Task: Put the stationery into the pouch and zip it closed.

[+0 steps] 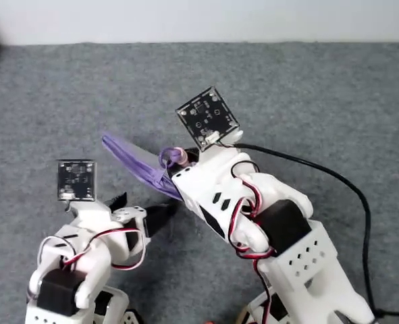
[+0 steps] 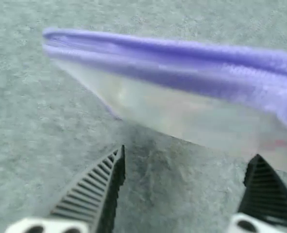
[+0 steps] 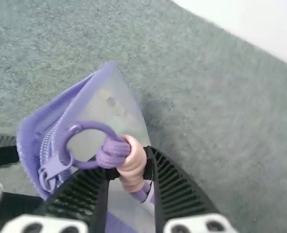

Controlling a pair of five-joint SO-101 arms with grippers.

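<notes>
Two white plastic robot arms stand side by side on a grey, felt-covered tabletop [image 1: 64, 88], which meets a pale wall [image 1: 199, 20] at its far edge. A thin black cable [image 1: 334, 181] curves across the felt beside the right arm.

Between the arms lies the task's thing, a purple fabric pouch with clear plastic sides [image 1: 133, 162]. From above it shows as a narrow strip, set on edge with the zip edge uppermost. It slants from the open felt back toward the right arm's wrist. Whether its lower edge touches the felt I cannot tell. Faint shapes show through the clear wall, too blurred to name.

The left claw [image 2: 182, 194] is released. Its two ribbed black fingers [image 2: 102, 187] are spread wide with bare felt between them, and the pouch's clear side is just beyond their tips — near, not touching.

The right claw [image 3: 126, 182] is at the pouch's nearer end, clenched on a small pink rounded charm [image 3: 132, 167]. A wound purple cord [image 3: 111, 150] ties the charm to a round purple ring [image 3: 85, 125], and the ring hangs from the purple zipper pull [image 3: 51, 170] at that corner of the pouch.
</notes>
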